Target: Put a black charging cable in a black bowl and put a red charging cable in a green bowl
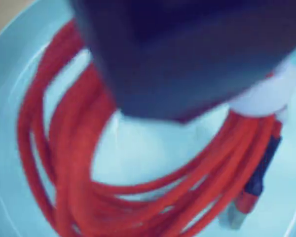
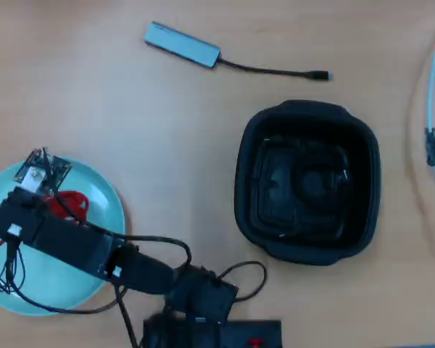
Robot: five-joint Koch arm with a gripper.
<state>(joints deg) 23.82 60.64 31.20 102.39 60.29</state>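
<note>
Hovering over the green bowl [image 2: 94, 217] at the counter's [image 2: 167, 130] eight o'clock, the end effector [image 2: 58, 190] hides its jaws, so its grip cannot be told. Beneath it the red charging cable [image 1: 64, 163] lies coiled inside. Farther off, at three o'clock, the black bowl [image 2: 246, 181] holds the black charging cable [image 2: 304, 185].

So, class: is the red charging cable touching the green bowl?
Touching. In the wrist view the red charging cable lies coiled flat on the green bowl; the overhead view shows it inside the rim, partly hidden under the arm.
</note>
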